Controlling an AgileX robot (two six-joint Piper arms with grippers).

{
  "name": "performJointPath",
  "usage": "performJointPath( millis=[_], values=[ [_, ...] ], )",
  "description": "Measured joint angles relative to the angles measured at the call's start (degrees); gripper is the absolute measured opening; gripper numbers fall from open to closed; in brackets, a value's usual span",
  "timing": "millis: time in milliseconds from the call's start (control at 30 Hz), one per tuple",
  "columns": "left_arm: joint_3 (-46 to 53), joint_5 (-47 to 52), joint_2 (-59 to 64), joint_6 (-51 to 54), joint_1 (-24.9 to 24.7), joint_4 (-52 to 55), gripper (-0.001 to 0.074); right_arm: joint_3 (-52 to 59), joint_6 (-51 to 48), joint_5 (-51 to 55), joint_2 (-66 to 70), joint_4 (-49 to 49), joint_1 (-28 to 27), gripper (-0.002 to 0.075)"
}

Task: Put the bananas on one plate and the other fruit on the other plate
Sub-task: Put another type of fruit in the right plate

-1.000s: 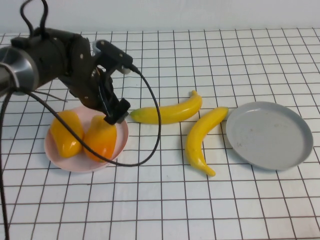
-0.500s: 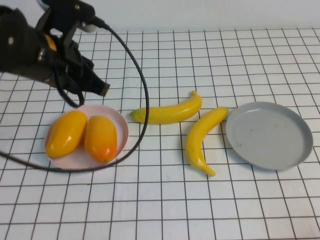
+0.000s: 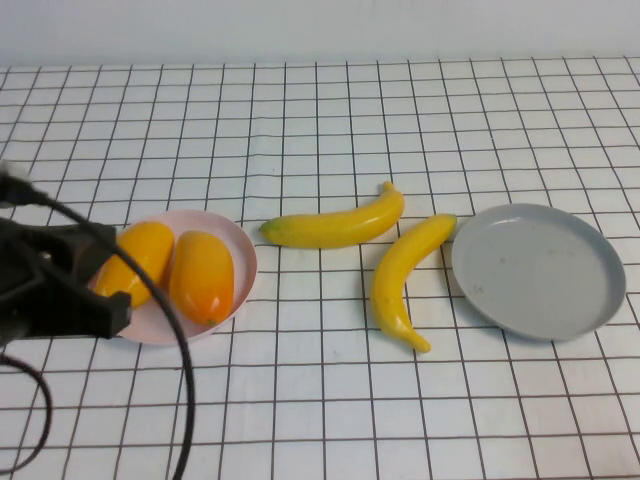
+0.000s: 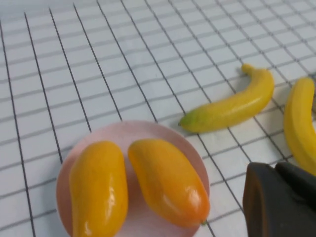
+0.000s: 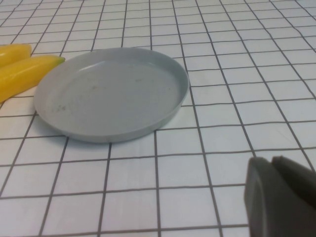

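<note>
Two orange-yellow mango-like fruits [image 3: 135,262] [image 3: 200,275] lie side by side on the pale pink plate [image 3: 240,245] at the left. They also show in the left wrist view [image 4: 98,190] [image 4: 168,180]. Two yellow bananas [image 3: 335,225] [image 3: 400,280] lie on the cloth between the plates. The grey plate [image 3: 540,270] at the right holds nothing. My left gripper [image 3: 115,312] is shut and empty, at the near left beside the pink plate; its tips show in the left wrist view [image 4: 274,168]. My right gripper [image 5: 271,163] is shut and empty, near the grey plate [image 5: 111,94], and is out of the high view.
A white cloth with a black grid covers the table. The left arm's black cable [image 3: 180,380] loops over the near left. Both banana tips [image 5: 29,69] show beside the grey plate in the right wrist view.
My left arm has drawn back from over the pink plate to the near left edge. The second mango-like fruit now lies free on the plate beside the first.
</note>
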Motion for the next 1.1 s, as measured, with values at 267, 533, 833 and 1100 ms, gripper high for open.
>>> performJointPath(
  millis=[267,533,833,1100],
  values=[
    [8.08,-8.66,-11.29,-1.18,0.0,6.94,0.0,0.0,0.0,0.0,0.0,0.0,0.0,-0.0016],
    [20.47,-19.05,-18.31,-2.17,0.0,7.97,-0.0002,0.0,0.0,0.0,0.0,0.0,0.0,-0.0017],
    [34.61,-26.22,-33.88,-3.31,8.82,7.65,-0.0002,0.0,0.0,0.0,-0.04,0.0,0.0,-0.0017],
    [41.76,-23.87,-46.9,-3.46,20.05,7.13,-0.0002,0.0,0.0,0.0,-0.04,0.0,0.0,-0.0017]
  ],
)
